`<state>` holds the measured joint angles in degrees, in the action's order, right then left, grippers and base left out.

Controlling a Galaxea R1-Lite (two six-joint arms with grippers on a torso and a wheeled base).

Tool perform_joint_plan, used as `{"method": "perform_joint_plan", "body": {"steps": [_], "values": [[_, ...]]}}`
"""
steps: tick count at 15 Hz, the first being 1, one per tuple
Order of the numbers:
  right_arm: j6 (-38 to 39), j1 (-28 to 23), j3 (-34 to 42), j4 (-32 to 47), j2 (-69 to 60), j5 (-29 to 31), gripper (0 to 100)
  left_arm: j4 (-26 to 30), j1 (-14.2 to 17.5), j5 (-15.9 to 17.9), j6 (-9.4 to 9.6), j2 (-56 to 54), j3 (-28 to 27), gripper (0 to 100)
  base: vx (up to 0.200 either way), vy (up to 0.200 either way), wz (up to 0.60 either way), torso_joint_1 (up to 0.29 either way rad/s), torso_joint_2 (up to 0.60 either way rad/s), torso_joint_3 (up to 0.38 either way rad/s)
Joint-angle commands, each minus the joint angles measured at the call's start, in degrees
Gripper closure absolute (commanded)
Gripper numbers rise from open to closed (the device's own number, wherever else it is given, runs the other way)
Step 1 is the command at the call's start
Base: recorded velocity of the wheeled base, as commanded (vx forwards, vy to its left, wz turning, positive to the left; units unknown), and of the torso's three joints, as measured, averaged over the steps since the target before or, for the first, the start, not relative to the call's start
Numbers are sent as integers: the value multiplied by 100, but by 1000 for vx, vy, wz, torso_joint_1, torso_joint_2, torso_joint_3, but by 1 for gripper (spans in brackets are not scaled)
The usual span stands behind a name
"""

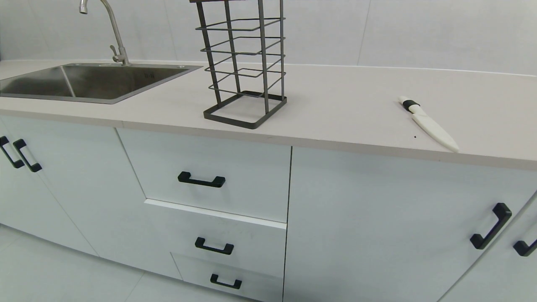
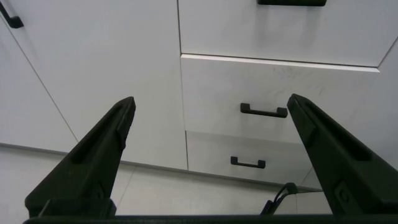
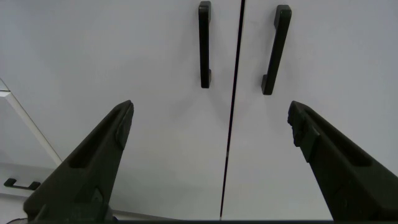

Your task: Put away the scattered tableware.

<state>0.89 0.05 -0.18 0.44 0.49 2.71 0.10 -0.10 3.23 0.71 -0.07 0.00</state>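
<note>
- The countertop (image 1: 335,96) spans the upper half of the head view.
- A wire rack (image 1: 245,67) stands upright at upper centre, well apart from the knife. I take it as the likely destination.
- The white knife (image 1: 428,123) lies flat at right, near the counter's front edge, tip toward lower right. I judge it light, stiff and slick, so I'd grip the black-banded handle end.
- The left gripper (image 2: 211,106) and right gripper (image 3: 211,109) are both spread wide, holding nothing.
</note>
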Motion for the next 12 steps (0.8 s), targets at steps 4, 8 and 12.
{"method": "perform_joint_plan", "body": {"steps": [4, 8, 12], "values": [[-27, 4, 1, 0, 4, -7, 0, -1, 1, 11, 0, 7, 0, 0, 0, 0, 0, 0, 0, 0], [-27, 4, 1, 0, 4, -7, 0, -1, 1, 11, 0, 7, 0, 0, 0, 0, 0, 0, 0, 0], [-10, 4, 1, -9, 4, -7, 0, -1, 1, 2, -9, 7, 0, 0, 0, 0, 0, 118, -79, -52]]}}
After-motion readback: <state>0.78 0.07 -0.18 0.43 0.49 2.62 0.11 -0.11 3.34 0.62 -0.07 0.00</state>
